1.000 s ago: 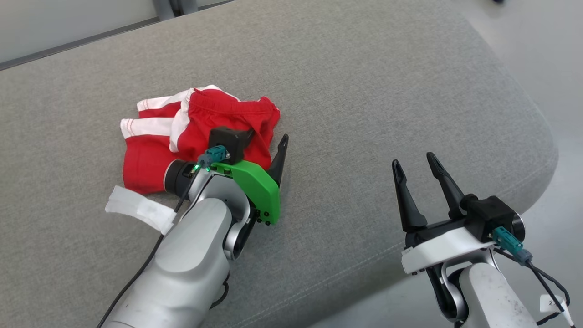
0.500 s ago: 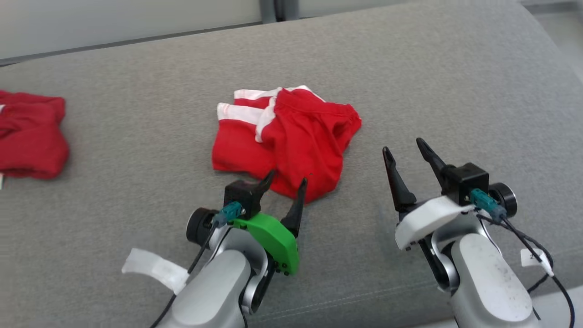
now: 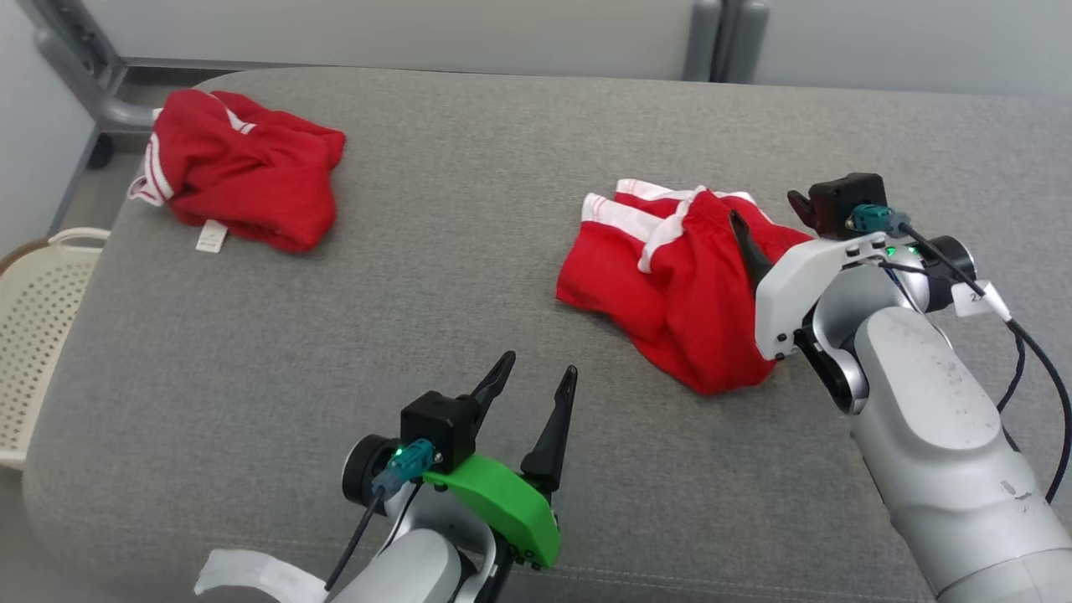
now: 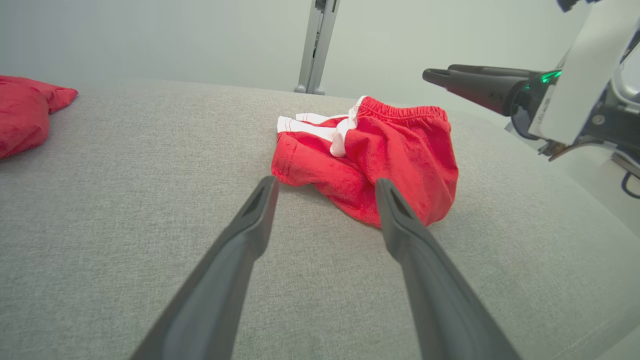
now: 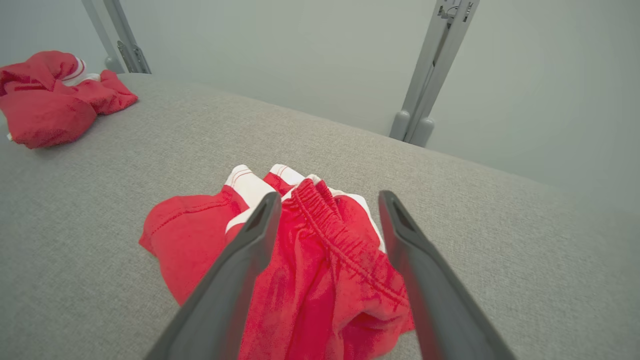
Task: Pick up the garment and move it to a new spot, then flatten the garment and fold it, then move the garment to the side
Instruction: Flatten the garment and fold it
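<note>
Grey cushion [image 3: 435, 276], right pincer [image 5: 330, 196] apart over red garment [image 3: 662, 293], left pincer [image 3: 538, 365] apart, second garment [image 3: 243, 180] far left

So there's this big grey cushion [image 3: 435, 276] carrying everything, with its corners rounding off and a seam running along the near edge. Red shorts [image 3: 662, 293] with white trim are lying crumpled toward its right side, the elastic waistband bunching up on top and one leg spreading flatter to the left. A second red bundle [image 3: 251, 180] is sitting near the far left corner, well apart from the shorts, with a white label [image 3: 211, 237] poking out onto the fabric at its near edge.
</note>
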{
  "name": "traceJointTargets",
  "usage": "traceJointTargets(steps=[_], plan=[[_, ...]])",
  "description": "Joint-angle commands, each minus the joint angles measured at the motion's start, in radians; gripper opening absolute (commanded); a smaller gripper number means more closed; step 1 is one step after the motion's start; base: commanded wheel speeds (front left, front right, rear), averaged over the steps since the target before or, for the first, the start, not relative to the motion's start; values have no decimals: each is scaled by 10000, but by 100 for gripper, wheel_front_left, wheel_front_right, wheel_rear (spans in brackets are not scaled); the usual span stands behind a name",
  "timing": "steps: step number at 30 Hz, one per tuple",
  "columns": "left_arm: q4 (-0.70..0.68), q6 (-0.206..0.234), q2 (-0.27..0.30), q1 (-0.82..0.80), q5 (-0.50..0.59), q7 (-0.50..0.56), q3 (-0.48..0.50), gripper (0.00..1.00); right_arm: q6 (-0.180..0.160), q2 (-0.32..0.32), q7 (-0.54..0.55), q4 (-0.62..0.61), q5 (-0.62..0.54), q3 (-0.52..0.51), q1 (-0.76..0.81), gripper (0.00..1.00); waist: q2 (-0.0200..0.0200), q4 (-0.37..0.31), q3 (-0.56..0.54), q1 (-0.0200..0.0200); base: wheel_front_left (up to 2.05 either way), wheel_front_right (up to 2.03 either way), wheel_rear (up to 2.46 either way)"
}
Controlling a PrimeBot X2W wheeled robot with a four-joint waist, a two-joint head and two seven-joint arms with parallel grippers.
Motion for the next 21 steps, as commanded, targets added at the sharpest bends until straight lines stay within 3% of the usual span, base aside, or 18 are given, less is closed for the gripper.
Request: traceJointTargets(steps=[1,5,14,21], plan=[[-578,196,190,278,109,88,-51,100,-3,-298,342,899,117,90,-567,100,-1,1502,-168,1,0,0,0],[-1221,435,328,413,136,199,-33,100,-3,-697,670,2220,58,90,-1375,100,-1,2170,62,1,0,0,0],[-1673,492,347,381,120,196,-65,100,-4,-1206,1484,4077,-301,-448,-2472,100,-1,3008,478,1,0,0,0],[-1761,582,343,396,95,179,-79,100,-4,-1204,2098,5149,-429,-559,-2791,100,-1,3211,530,1,0,0,0]])
